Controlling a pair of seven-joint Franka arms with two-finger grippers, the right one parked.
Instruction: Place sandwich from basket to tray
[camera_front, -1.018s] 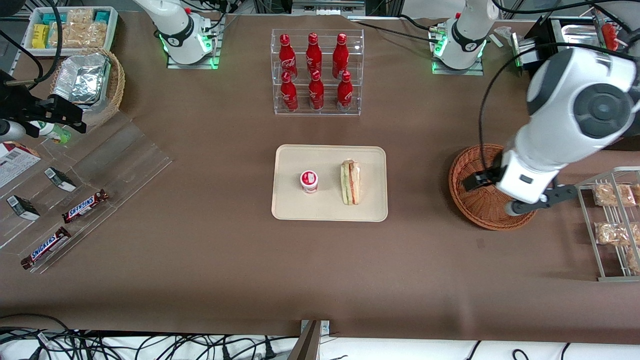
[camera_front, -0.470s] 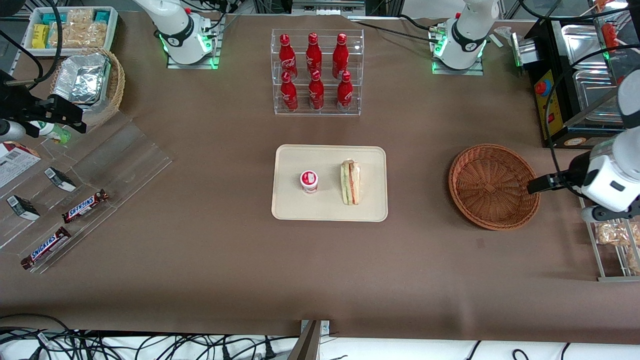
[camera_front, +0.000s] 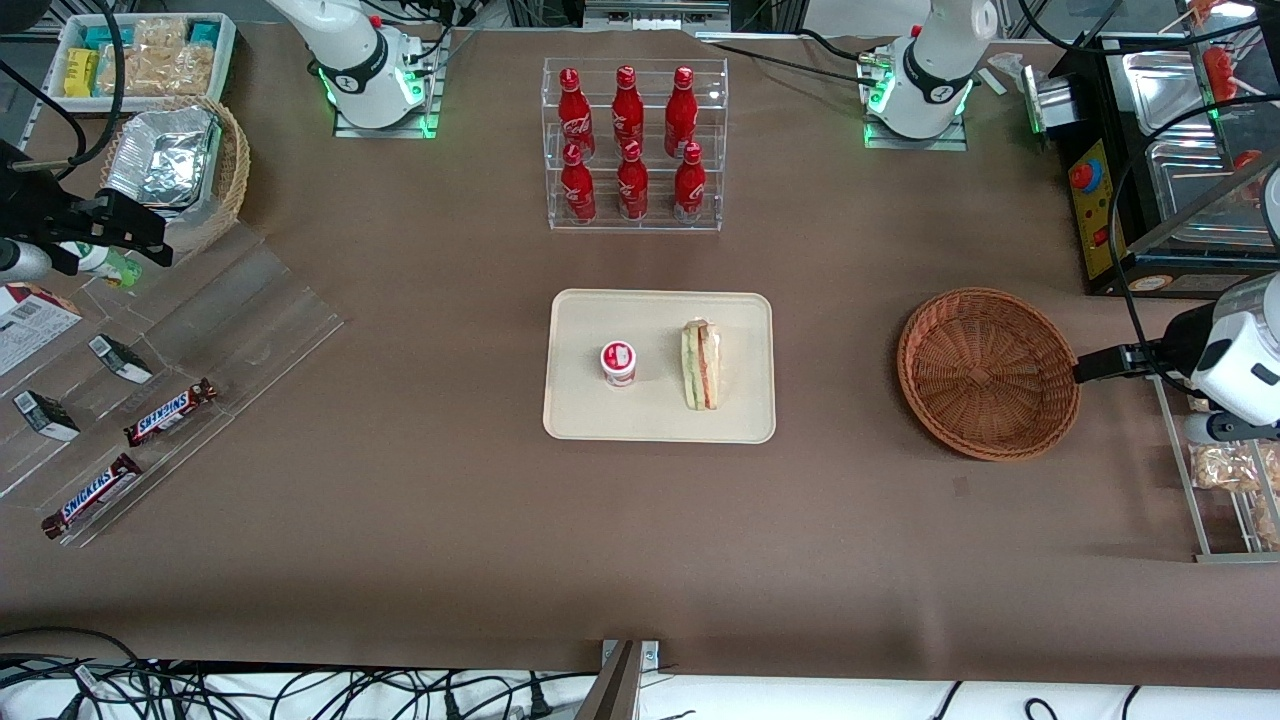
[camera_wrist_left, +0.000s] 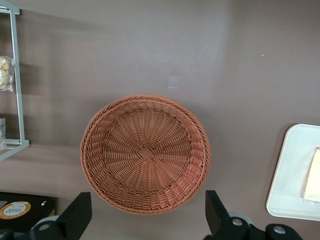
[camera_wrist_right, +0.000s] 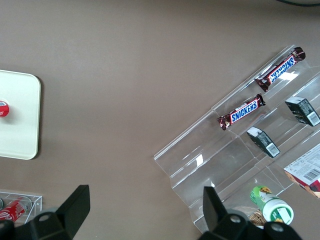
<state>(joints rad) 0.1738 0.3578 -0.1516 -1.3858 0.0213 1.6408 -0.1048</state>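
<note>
I am seeing the gripper (camera_wrist_left: 145, 222) spread wide above the basket (camera_front: 988, 372), its fingertips in view. The sandwich (camera_front: 702, 364) is lying on the tray (camera_front: 659, 418); "SNICKERS" is reading on bars (camera_front: 170, 412) toward the parked arm's end.

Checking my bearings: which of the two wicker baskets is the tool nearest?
The reddish-brown basket, empty, at the working arm's end. The tool hangs open above it; the paler basket holds foil containers.
</note>
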